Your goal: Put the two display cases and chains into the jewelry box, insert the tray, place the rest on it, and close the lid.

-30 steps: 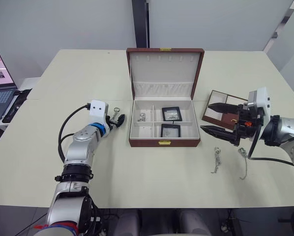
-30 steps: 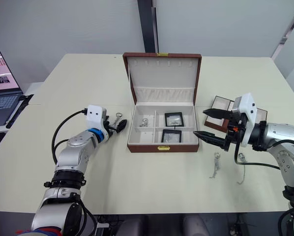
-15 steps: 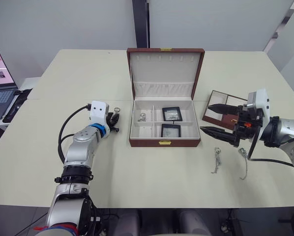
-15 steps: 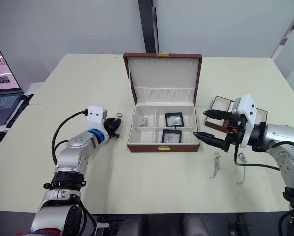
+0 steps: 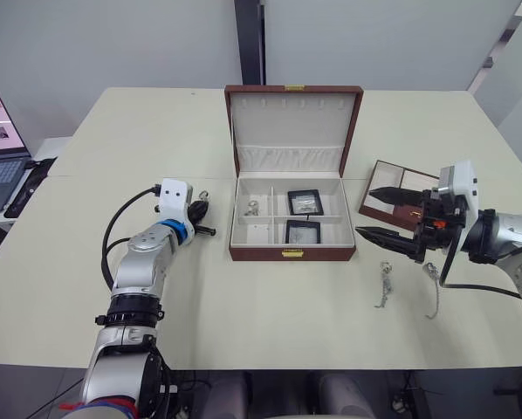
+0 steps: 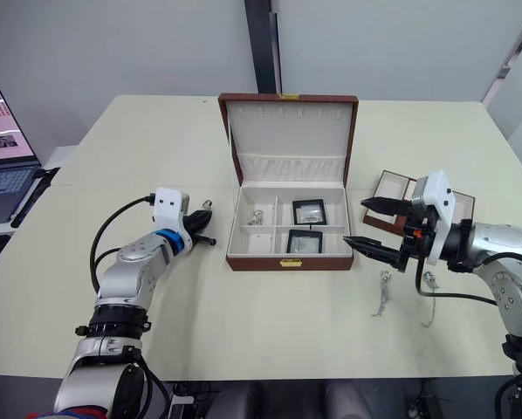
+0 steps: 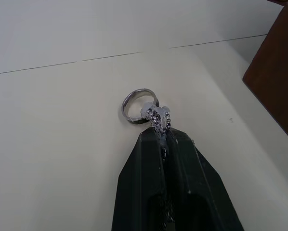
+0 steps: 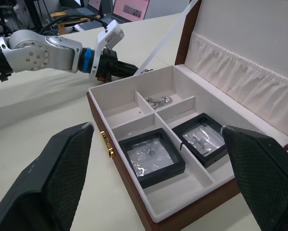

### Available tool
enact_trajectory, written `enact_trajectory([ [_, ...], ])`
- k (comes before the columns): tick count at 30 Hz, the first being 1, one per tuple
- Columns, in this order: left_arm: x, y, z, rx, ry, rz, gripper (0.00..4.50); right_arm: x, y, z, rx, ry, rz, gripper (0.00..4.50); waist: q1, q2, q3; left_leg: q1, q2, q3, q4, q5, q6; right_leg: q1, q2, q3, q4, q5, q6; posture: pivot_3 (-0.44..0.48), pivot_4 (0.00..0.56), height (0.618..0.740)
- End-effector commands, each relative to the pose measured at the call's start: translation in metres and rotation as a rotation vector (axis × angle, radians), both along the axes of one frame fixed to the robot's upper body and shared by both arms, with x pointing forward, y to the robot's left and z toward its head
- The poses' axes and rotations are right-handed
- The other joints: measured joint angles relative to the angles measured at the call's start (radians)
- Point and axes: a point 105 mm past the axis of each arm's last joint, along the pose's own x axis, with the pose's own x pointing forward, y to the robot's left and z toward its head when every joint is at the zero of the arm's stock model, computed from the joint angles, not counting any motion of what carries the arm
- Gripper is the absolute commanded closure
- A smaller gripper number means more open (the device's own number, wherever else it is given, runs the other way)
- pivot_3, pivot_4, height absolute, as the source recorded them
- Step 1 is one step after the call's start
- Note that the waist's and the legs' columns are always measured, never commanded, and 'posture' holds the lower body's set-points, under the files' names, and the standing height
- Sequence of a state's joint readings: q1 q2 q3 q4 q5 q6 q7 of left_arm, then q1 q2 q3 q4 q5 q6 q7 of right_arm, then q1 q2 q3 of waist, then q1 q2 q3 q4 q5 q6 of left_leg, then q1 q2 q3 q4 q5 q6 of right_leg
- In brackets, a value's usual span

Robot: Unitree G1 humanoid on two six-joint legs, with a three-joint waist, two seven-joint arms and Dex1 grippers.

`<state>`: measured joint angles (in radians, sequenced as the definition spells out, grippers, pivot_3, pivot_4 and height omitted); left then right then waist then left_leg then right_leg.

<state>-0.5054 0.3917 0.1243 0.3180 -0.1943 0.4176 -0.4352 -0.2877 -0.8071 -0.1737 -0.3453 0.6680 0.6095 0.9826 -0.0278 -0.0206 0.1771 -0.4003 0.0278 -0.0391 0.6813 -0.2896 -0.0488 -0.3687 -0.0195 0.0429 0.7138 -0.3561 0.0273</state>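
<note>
Now the left gripper [image 7: 162, 137], clenched on a chain [image 7: 157, 118], sits left of the jewelry box [image 5: 292, 254], the right gripper [image 5: 382, 212] spread wide on its right.

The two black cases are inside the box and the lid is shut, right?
Not quite. The two black cases are inside the box, but the lid stands open, upright behind the compartments. The left eye view shows it.
</note>
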Motion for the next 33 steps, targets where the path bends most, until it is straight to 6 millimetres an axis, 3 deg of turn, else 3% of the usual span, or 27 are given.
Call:
enact_trajectory([
  [1, -0.009, -0.005, 0.044, -0.004, -0.109, -0.116, 4.46, -0.005, -0.007, 0.009, -0.004, -0.041, -0.01, 0.0, 0.0, 0.0, 0.0, 0.0, 0.0, 0.0, 0.0, 0.0, 0.0, 0.0, 0.0, 0.0, 0.0, 0.0, 0.0, 0.0, 0.15, 0.74],
  [9, -0.05, -0.022, 0.095, 0.121, -0.102, -0.492, 4.46, -0.012, -0.016, 0.012, -0.02, -0.054, -0.053, 0.0, -0.002, 0.0, 0.0, 0.0, 0.0, 0.0, 0.0, 0.0, 0.0, 0.001, 0.001, 0.0, 0.0, 0.0, 0.0, 0.0, 0.15, 0.74],
  [17, -0.065, -0.044, 0.127, 0.165, -0.091, -0.753, 4.46, -0.018, -0.016, 0.009, -0.007, -0.06, -0.085, 0.0, 0.0, -0.001, 0.001, -0.001, -0.001, 0.0, 0.0, 0.0, 0.0, 0.001, 0.002, 0.0, -0.001, 0.0, 0.0, 0.0, 0.15, 0.74],
  [24, -0.069, -0.069, 0.127, 0.215, -0.052, -0.937, 4.46, -0.031, -0.018, 0.007, -0.013, -0.053, -0.111, 0.0, 0.001, -0.001, 0.001, 0.0, 0.0, 0.0, 0.0, 0.0, 0.0, 0.001, 0.005, 0.0, -0.001, 0.0, 0.0, 0.0, 0.15, 0.74],
  [33, -0.064, -0.078, 0.101, 0.29, 0.011, -1.013, 4.46, -0.039, -0.021, 0.009, -0.015, -0.061, -0.155, 0.0, -0.004, -0.001, 0.001, 0.0, 0.0, 0.0, 0.0, 0.0, 0.0, 0.001, 0.007, 0.001, -0.001, 0.0, 0.0, 0.0, 0.15, 0.74],
])
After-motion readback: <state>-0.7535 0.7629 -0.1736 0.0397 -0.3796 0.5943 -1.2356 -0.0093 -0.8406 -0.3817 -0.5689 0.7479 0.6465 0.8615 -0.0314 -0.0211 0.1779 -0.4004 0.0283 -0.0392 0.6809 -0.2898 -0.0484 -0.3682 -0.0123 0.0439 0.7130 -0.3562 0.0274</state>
